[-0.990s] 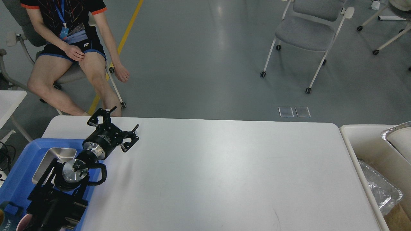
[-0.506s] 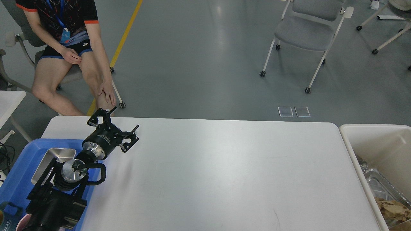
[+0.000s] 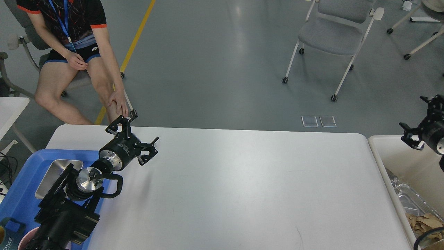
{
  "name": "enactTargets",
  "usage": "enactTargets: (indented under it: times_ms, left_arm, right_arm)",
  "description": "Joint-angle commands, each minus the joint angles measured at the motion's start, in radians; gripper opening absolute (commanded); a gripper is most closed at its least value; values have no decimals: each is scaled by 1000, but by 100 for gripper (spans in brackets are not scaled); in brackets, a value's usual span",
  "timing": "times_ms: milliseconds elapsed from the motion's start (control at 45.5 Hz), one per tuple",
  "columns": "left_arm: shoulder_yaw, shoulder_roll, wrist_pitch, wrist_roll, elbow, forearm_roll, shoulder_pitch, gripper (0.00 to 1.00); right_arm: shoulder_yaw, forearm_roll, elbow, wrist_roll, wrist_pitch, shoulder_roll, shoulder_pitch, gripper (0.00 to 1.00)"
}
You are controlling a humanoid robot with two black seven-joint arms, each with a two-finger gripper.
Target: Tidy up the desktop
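The desktop (image 3: 225,180) is a large white tabletop with rounded corners, and its surface is bare. My left gripper (image 3: 145,126) is open and empty, held a little above the desktop's far left part, just right of the blue tray (image 3: 20,187). My right gripper (image 3: 413,111) is open and empty at the right edge of the view, above the far end of the cream-white bin (image 3: 385,146).
The blue tray holds a shiny metal dish (image 3: 52,173) and a pink cup (image 3: 20,243). The bin holds a foil tray (image 3: 409,201) and crumpled brown paper (image 3: 425,222). A seated person (image 3: 79,62) is close behind the table's far left corner. A grey chair (image 3: 329,31) stands beyond.
My right gripper has come into view above the bin, empty. A foil container seen over the bin a second ago is gone from there. My left gripper has moved slightly right and forward.
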Motion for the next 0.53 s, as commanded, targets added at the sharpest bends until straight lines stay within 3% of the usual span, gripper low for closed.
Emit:
enactTargets:
  times_ms: [0,88,330,506]
  left_arm:
    - [0,3,-5,0,-2,1,-4,97]
    - [0,3,-5,0,0,1,-9,97]
    - [-1,-2,2,0,0,-1,-7,97]
    - [-1,0,2,0,0,-1,-10,97]
  right_arm:
    - [10,0,69,228,-2,75,-11,100]
    - [14,0,89,277,-2,138,-8,100]
    - [31,63,123,278,-1,296,2,100]
    - [34,64,123,278,-2,328,2,100]
